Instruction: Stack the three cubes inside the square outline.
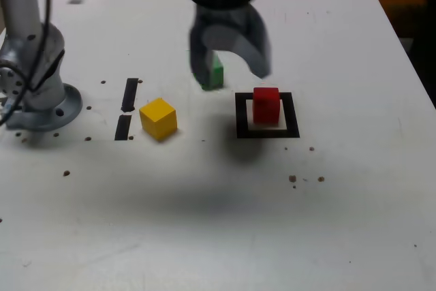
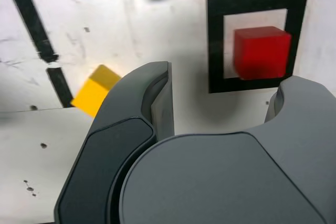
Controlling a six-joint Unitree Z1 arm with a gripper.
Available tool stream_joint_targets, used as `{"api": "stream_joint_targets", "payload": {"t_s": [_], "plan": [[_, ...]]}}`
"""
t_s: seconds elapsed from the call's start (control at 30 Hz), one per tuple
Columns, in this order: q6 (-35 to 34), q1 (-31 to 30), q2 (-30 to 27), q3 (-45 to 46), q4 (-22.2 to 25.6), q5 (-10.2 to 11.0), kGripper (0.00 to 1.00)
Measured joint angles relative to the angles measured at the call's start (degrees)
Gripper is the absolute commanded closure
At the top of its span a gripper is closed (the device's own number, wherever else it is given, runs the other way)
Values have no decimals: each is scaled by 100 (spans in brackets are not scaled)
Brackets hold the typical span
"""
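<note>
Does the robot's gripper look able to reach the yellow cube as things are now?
Probably yes. The gripper is open and holds nothing, and the yellow cube stands apart from the other cubes, with nothing on top of it.

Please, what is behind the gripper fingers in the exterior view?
Behind the fingers, part of the green cube shows. The rest of its upper left side is covered, so I cannot see it.
</note>
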Motion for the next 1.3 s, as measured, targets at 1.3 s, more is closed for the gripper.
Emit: {"api": "stream_joint_targets", "payload": {"t_s": [1.3], "plan": [[-151,-1723,-1762,1845,213,-61,24]]}}
